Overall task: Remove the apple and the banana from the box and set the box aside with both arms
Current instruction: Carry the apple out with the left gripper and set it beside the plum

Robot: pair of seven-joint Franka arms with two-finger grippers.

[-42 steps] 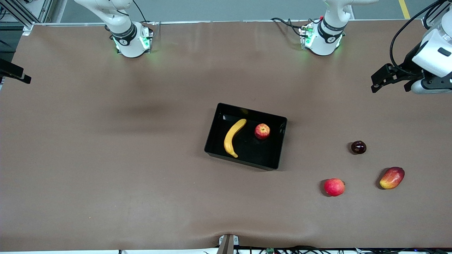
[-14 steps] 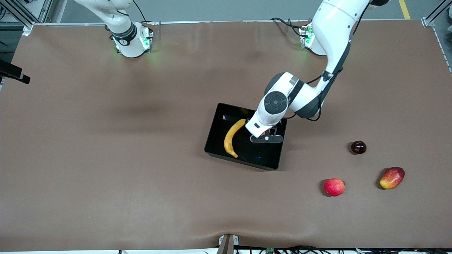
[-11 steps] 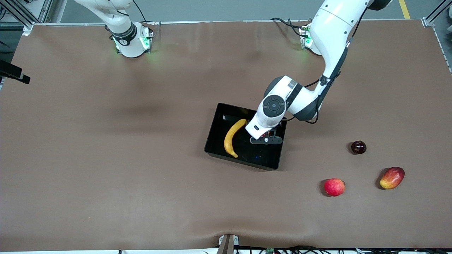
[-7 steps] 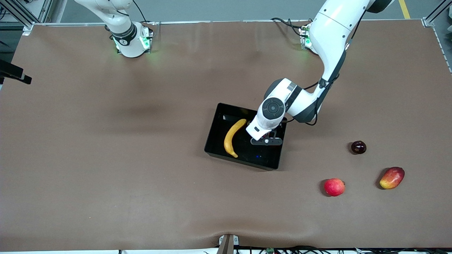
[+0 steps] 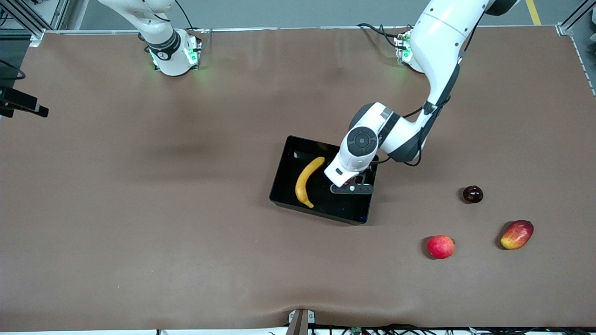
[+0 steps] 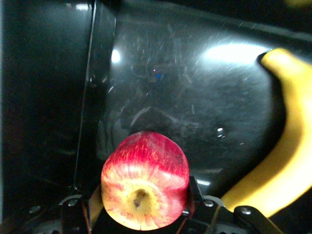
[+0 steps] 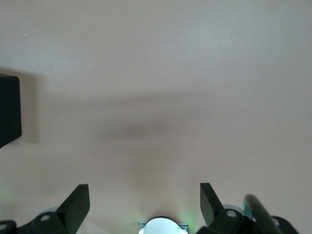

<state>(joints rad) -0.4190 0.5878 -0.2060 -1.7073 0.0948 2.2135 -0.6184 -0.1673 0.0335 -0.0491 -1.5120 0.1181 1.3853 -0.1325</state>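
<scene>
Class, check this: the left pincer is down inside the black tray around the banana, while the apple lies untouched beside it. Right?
Not quite. The left pincer is down inside the black tray, but its fingers flank the apple, as the left wrist view shows. The banana is what lies untouched beside it.
</scene>
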